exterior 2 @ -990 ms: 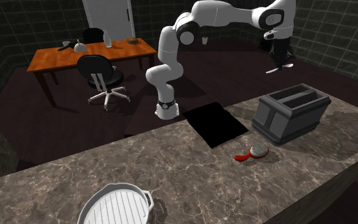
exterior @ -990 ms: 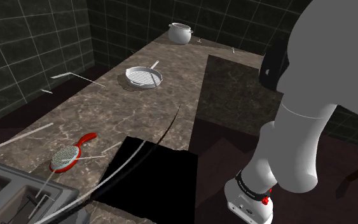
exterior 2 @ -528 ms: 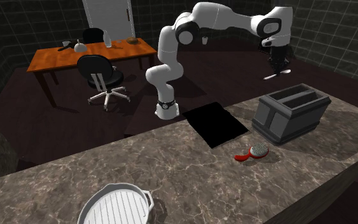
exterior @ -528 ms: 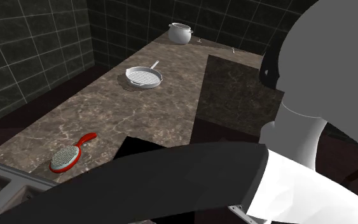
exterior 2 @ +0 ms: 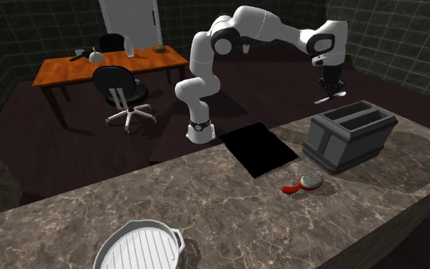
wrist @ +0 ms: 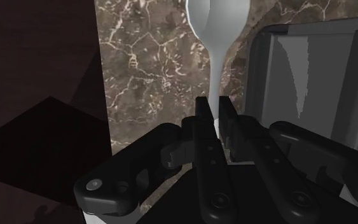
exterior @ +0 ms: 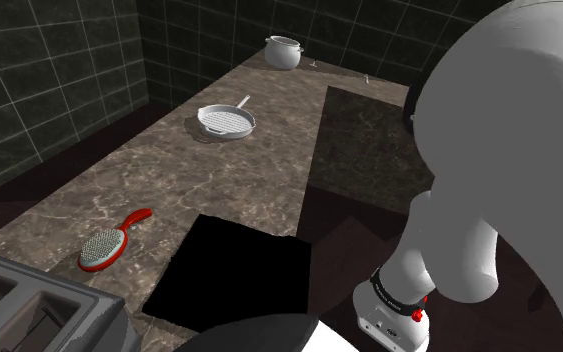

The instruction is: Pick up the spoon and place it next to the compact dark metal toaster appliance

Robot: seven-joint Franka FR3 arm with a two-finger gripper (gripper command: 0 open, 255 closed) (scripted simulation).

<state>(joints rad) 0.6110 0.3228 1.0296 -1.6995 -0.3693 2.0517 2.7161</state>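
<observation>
Gripper [wrist: 212,105] closed on thin handle of white spoon [wrist: 215,25], both fingers clasping it. Spoon held in air, higher than dark grey toaster [exterior 2: 349,134] and not touching it. In wrist view spoon bowl shows over strip of marble counter [exterior 2: 228,206] just beside toaster wall. Red-handled brush [exterior 2: 303,183] lies on counter just beside toaster. Ridged white pan [exterior 2: 140,246] sits well apart from toaster.

Red brush [exterior: 109,243], ridged pan [exterior: 227,121], grey pot [exterior: 283,51]
</observation>
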